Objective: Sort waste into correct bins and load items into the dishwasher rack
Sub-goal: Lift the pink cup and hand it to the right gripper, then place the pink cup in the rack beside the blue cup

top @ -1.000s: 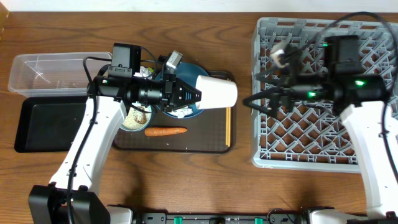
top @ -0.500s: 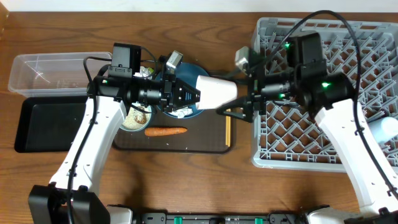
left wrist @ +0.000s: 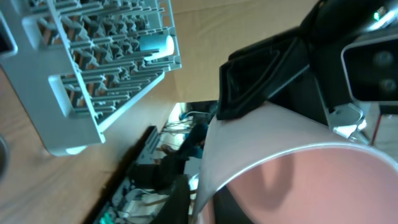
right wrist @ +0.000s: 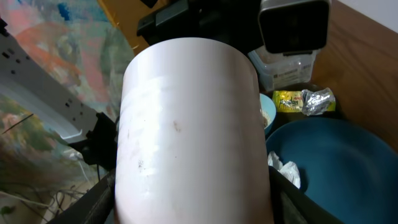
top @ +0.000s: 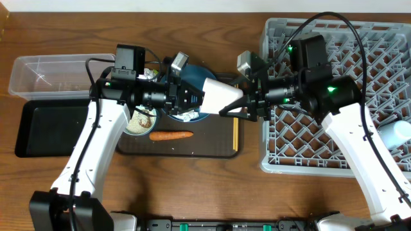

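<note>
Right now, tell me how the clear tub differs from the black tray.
The clear tub is see-through; the black tray is opaque. The clear tub has taller walls; the black tray is shallow. The clear tub lies farther from the robot, the black tray nearer. Both are rectangular, similar in footprint, with no waste visible inside.

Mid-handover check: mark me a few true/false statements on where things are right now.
1. The left gripper holds the pinkish-white cup on its side. True.
2. The carrot is already binned. False: it lies on the brown serving tray.
3. The right gripper straddles the cup's other end. True.
4. The dishwasher rack holds nothing. False: a light-blue cup is in it.
</note>
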### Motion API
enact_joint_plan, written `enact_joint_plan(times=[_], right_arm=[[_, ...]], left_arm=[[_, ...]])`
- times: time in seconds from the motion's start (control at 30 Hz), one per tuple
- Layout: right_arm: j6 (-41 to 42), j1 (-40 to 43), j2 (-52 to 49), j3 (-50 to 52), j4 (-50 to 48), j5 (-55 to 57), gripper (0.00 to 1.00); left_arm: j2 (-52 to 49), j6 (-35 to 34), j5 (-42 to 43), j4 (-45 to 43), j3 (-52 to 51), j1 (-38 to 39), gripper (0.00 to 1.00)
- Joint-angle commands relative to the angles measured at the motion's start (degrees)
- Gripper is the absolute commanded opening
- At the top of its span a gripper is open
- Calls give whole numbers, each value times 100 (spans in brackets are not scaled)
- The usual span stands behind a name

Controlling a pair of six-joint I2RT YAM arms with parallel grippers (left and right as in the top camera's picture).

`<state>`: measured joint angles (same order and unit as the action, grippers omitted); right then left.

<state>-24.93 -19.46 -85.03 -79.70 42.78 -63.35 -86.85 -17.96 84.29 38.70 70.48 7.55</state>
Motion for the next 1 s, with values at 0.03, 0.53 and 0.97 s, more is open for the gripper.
enact_joint_plan(times=[0.03,0.53,0.97], right_arm=[[4,-66,-15,-11,37,195,38],[1648,984,212,-400,1495,4225,36],[2516,3792,133,-1241,2863,5246,33]], left_arm=[[-9,15,-339,0,85,-9,32],[964,293,-6105,1054,85,-426,44],[1499,293,-7173,1725,85,-474,44]])
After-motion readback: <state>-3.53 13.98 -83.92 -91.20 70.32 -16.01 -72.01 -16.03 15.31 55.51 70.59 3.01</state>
